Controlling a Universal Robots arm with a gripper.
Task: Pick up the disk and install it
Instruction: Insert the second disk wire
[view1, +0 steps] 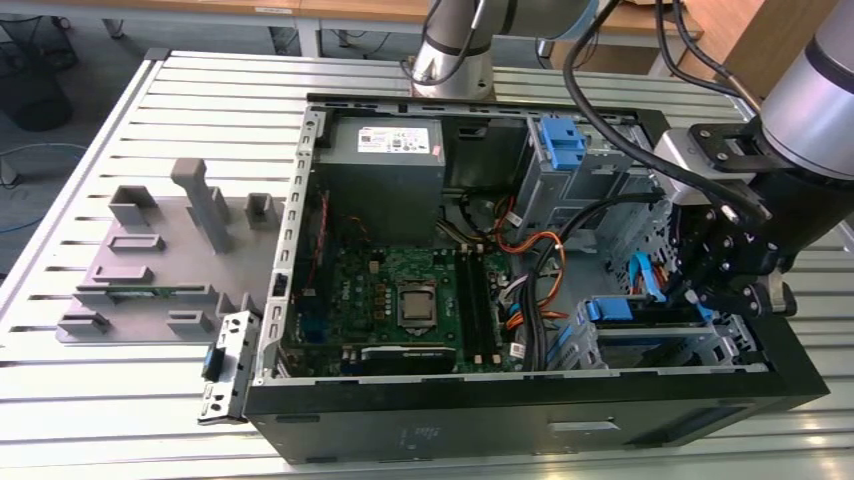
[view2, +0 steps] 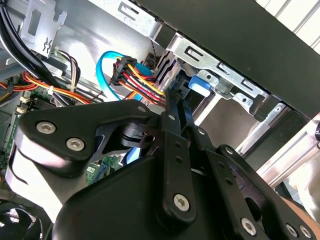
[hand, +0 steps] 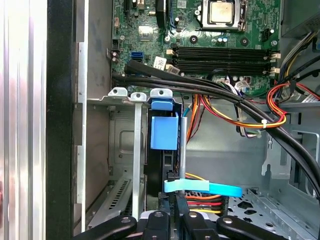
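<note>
disk (hand: 164, 131) is sitting on edge in the drive cage (hand: 122, 130) at the middle left of the first wrist view, its blue carrier frame showing as a blue block and tab at the cage mouth, with the dark body of the drive running down toward the lower middle of the frame. claw (hand: 172, 220) is reaching in at the bottom centre of that view, its black linkages lined up with the disk's edge, probably so the drive travels straight along the cage rails rather than jamming. i cannot tell whether the claw is gripping the disk or simply pressing on it, since the tips are hidden behind the linkage in both wrist views. in the exterior view the claw (view1: 714, 285) is hanging at the middle right of the frame, low inside the open computer case (view1: 400, 435), just above the blue-edged bays at the lower right. a light blue data cable (hand: 202, 188) is lying across the lower centre of the first wrist view beside a bundle of red and yellow power wires (hand: 200, 200), both near the drive's end, likely waiting to be connected. motherboard (hand: 220, 45) is filling the upper right of that view, and the case is resting on a slatted metal bench (view1: 134, 420).
</note>
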